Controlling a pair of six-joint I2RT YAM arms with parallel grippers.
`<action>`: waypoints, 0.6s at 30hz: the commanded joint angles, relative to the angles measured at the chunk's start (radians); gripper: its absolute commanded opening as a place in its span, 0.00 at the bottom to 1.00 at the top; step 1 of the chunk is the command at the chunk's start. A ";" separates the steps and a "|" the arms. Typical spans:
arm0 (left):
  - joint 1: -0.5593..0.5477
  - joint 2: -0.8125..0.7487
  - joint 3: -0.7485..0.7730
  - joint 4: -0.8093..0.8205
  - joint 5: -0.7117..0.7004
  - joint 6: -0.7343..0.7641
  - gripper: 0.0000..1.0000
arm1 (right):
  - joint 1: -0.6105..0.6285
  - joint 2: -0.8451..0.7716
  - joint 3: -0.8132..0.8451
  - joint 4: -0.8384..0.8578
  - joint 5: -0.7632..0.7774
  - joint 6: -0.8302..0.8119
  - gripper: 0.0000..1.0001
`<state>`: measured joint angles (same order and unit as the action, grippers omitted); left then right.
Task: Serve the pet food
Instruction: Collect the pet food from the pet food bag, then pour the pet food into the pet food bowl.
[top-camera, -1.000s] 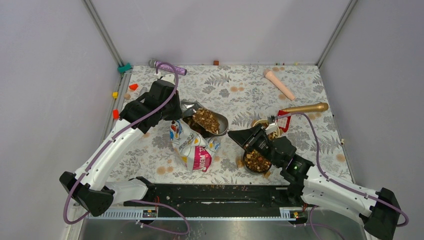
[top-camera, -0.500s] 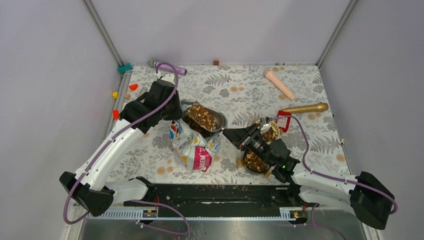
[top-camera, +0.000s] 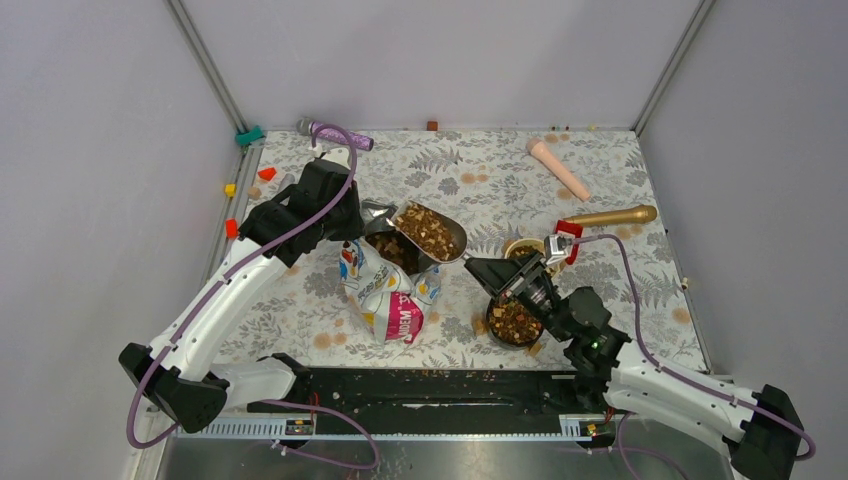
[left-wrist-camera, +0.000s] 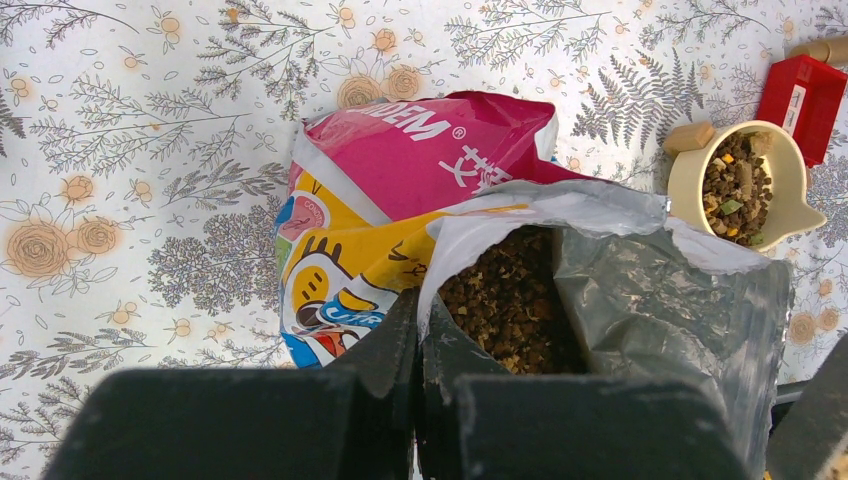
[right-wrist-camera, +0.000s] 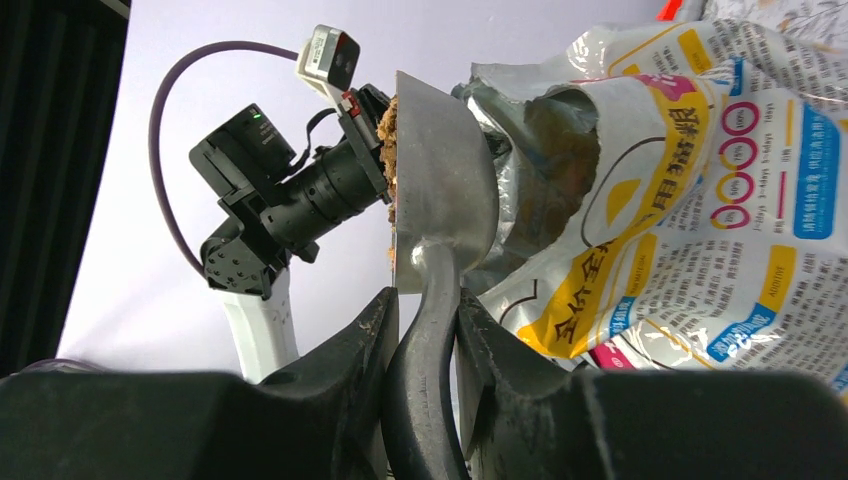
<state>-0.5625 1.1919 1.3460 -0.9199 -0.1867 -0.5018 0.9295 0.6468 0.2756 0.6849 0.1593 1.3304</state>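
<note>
Pet food (top-camera: 428, 230): a heap fills the scoop; more lies inside the bag, in the dark bowl and in the cream cup.
Scoop (right-wrist-camera: 440, 190): metal, at the bag's open mouth.
Right jaws: clamped on the scoop's handle.
Bag (left-wrist-camera: 400, 190): colourful, standing on the table.
Left jaws: closed, pinching the bag's rim.
Bowl (top-camera: 490, 325): near the right arm.
Cup (left-wrist-camera: 680, 180): beside a red block.

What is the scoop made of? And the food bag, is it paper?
The scoop looks like metal: plain silvery grey with a dull shine. The bag looks like thin plastic film, not paper. It is glossy and printed outside and has a silvery, crinkled lining inside, probably foil-coated.
</note>
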 joint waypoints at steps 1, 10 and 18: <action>0.005 -0.011 0.022 0.005 -0.003 0.012 0.00 | 0.006 -0.073 0.056 -0.029 0.048 -0.033 0.00; 0.006 -0.009 0.023 0.004 -0.002 0.012 0.00 | 0.005 -0.217 0.057 -0.123 0.134 -0.094 0.00; 0.006 -0.008 0.022 0.005 -0.002 0.011 0.00 | 0.006 -0.381 0.087 -0.336 0.285 -0.170 0.00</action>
<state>-0.5625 1.1919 1.3460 -0.9199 -0.1867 -0.5018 0.9295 0.3393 0.2897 0.4053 0.3050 1.2140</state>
